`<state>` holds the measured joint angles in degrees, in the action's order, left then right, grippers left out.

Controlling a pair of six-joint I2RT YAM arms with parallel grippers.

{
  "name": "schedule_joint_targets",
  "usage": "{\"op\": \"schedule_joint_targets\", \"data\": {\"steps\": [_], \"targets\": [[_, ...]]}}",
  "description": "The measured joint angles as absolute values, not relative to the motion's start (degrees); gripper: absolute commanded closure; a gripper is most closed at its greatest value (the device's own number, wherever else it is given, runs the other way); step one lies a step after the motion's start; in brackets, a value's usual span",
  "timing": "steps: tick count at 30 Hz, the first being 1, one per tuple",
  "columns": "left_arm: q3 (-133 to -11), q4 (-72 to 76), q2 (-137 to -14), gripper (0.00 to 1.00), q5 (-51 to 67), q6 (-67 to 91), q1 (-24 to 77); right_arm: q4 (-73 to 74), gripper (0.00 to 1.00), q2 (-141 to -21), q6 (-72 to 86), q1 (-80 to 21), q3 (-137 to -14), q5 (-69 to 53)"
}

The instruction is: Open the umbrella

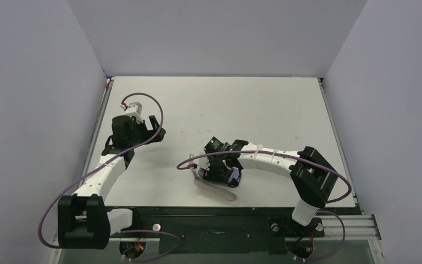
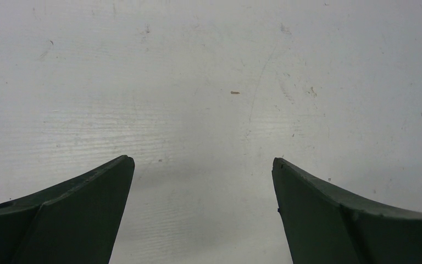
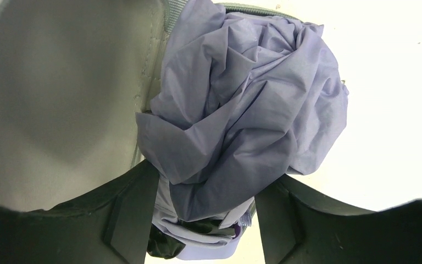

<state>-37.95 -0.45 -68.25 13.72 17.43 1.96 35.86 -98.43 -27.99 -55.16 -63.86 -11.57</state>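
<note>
White scuffed table [image 2: 209, 66]; right gripper [image 3: 210, 190] clamps crumpled lavender umbrella [image 3: 242, 104], left gripper [image 2: 202, 162] wide

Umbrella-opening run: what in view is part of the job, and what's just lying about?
Job: pale lavender folded fabric umbrella; right gripper, fingers shut on it.
Lying about: grey hard-shell case by the umbrella; left gripper, open over the white table.

The left arm [image 1: 105, 171] and right arm [image 1: 269, 158] have white link shells between bulky black joint housings, each trailed by a looping purple cable [image 1: 143, 94]. The left end effector [image 2: 203, 162] has dark green, wedge-shaped fingers [image 2: 71, 220].
</note>
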Motion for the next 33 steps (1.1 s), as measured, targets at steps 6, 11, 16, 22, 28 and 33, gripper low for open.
{"op": "schedule_joint_targets", "data": {"steps": [6,11,16,22,28,33], "targets": [[-38.39,-0.8,-67.2,0.03,13.98,15.53,1.96,36.8,1.0,-93.76,-28.45,-53.49,-60.6,-15.4],[-39.94,-2.52,-67.11,0.03,13.93,13.37,1.87,41.04,1.0,-90.7,-32.01,-50.57,-59.79,-20.34],[-40.45,-3.36,-66.87,0.03,14.0,11.77,1.87,44.25,1.0,-90.52,-34.28,-45.8,-62.39,-25.17],[-40.45,-3.88,-66.65,0.03,14.28,10.94,1.87,45.95,0.46,-90.41,-34.72,-43.4,-65.73,-28.05],[-40.47,-3.9,-66.57,0.03,14.85,9.89,1.87,45.89,0.17,-90.41,-31.46,-43.22,-69.65,-28.99],[-40.47,-3.88,-66.57,0.03,15.09,9.8,1.87,44.05,0.15,-91.48,-27.62,-44.71,-69.89,-27.53]]}}
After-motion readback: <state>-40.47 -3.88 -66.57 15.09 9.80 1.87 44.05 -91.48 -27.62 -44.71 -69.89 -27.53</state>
